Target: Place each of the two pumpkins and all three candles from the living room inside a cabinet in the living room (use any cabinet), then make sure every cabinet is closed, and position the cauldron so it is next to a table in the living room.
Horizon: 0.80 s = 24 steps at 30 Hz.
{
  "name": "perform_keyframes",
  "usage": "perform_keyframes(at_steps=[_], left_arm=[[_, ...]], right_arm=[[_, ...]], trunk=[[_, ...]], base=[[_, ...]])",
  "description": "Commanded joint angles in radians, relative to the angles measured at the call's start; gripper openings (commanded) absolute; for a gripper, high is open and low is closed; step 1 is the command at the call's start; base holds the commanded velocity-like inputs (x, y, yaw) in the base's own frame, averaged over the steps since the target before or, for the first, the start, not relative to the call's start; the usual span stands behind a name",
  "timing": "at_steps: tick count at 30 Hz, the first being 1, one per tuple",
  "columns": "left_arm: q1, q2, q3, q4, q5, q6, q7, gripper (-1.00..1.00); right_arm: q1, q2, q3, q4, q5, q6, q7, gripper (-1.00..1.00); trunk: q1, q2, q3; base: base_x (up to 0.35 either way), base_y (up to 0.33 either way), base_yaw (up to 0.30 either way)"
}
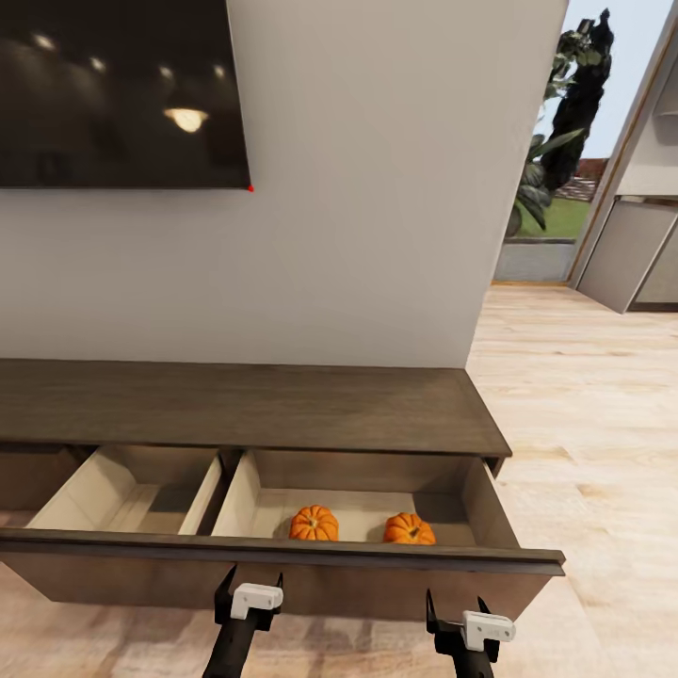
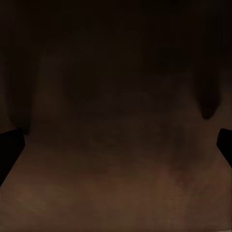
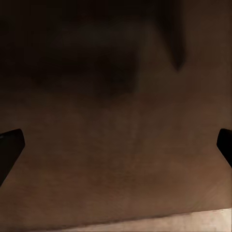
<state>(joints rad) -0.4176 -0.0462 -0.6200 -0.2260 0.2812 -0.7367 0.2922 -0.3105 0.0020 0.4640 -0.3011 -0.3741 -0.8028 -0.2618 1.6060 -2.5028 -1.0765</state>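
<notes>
The long dark brown cabinet [image 1: 282, 405] stands against the wall with its wide drawer [image 1: 282, 551] pulled out. Two orange pumpkins [image 1: 314, 524] [image 1: 409, 530] sit side by side in the drawer's right compartment. The left compartment [image 1: 132, 494] shows pale bare wood where visible. My left gripper [image 1: 252, 582] and right gripper [image 1: 458, 607] hover open just in front of the drawer front, with nothing between their fingers. Both wrist views face the dark drawer front [image 2: 116, 96] [image 3: 116, 121] at close range, with black fingertips [image 2: 9, 145] [image 3: 9, 145] spread wide. The candles and the cauldron are out of view.
A dark TV screen [image 1: 113, 94] hangs on the white wall above the cabinet. Light wood floor [image 1: 603, 424] stretches to the right towards a glass opening with a plant [image 1: 556, 141] and grey units [image 1: 640, 245].
</notes>
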Motion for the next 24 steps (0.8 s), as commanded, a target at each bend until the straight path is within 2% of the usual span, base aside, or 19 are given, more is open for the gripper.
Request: perform_keyframes(at_steps=[1, 24], left_arm=[[-0.001, 0.000, -0.009, 0.001, 0.006, -0.003, 0.005, 1.00], [-0.001, 0.000, -0.009, 0.002, 0.006, -0.003, 0.005, 1.00]], right_arm=[[-0.001, 0.000, 0.008, 0.000, -0.003, -0.003, -0.008, 1.00], [-0.001, 0.000, 0.008, 0.000, -0.003, -0.003, -0.008, 1.00]], trunk=[[0.000, 0.000, -0.001], [0.000, 0.000, -0.001]], base=[[0.102, 0.000, 0.000], [0.067, 0.000, 0.000]])
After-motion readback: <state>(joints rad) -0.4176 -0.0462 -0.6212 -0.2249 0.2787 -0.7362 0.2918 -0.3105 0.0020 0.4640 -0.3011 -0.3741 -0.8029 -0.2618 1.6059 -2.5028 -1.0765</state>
